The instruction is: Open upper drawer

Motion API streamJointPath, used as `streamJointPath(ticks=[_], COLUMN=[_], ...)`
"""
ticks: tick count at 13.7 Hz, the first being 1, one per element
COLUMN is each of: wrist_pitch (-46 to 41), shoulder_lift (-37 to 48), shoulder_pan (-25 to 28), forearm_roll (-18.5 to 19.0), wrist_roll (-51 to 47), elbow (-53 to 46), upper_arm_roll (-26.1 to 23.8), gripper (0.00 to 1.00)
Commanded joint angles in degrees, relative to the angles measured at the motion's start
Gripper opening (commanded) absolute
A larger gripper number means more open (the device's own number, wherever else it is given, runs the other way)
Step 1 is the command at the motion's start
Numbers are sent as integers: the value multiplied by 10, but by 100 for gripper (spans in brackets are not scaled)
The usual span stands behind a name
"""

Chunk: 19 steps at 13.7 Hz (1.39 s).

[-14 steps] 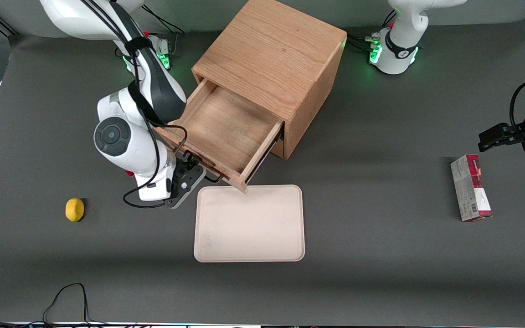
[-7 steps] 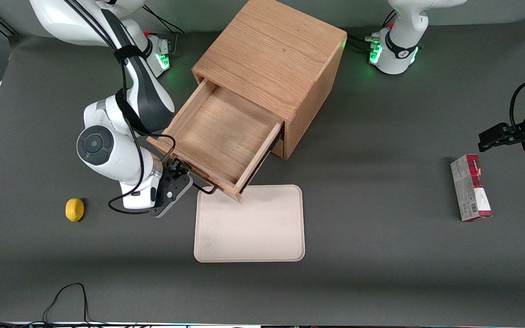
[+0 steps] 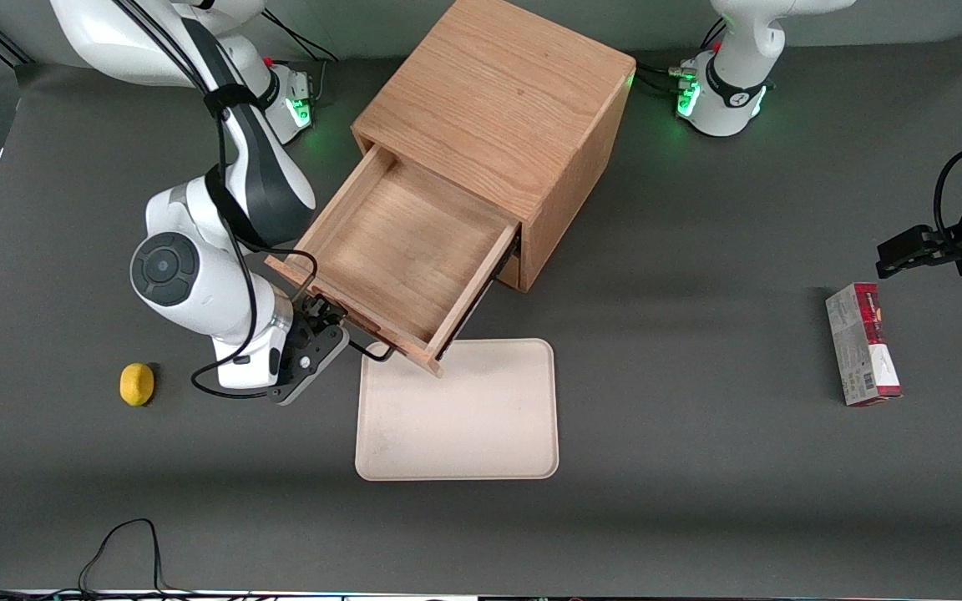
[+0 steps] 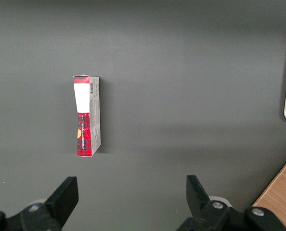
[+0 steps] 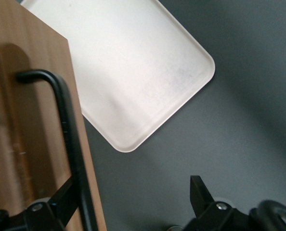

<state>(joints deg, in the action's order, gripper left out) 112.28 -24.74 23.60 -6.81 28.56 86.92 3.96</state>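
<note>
The oak cabinet (image 3: pixel 502 92) stands at the middle of the table. Its upper drawer (image 3: pixel 402 242) is pulled far out toward the front camera, and its shallow wooden box is bare inside. The drawer's front corner overhangs the tray's edge. The thin black wire handle (image 3: pixel 378 354) runs along the drawer front (image 5: pixel 32 144) and shows close up in the right wrist view (image 5: pixel 68 130). My right gripper (image 3: pixel 329 321) is at the drawer front, open, fingers wide apart (image 5: pixel 133 197). The handle lies just inside one finger (image 5: pixel 61 204). The lower drawer is hidden.
A cream tray (image 3: pixel 456 409) lies nearer the front camera than the cabinet; it also shows in the right wrist view (image 5: pixel 133 72). A yellow lemon (image 3: pixel 137 384) lies toward the working arm's end. A red and grey box (image 3: pixel 863 344) lies toward the parked arm's end.
The upper drawer has slid a little farther out toward the front camera, and my right arm has drawn back with it toward its own end of the table.
</note>
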Motion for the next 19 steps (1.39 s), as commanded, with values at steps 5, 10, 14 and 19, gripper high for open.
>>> streamJointPath(ticks=[5,10,14,19], wrist_pitch=[-133,-212,-241,-233], shoulder_lift=[10,81,97,152], shoulder_pan=[-7,-6,-2,-112], forearm_roll=[6,7,7,9], wrist_roll=[3,-120,-232,-262], elbow=[-130,-135,-134,-81], upper_arm_roll=[-1,57,127,88], gripper=[100,100,100,100])
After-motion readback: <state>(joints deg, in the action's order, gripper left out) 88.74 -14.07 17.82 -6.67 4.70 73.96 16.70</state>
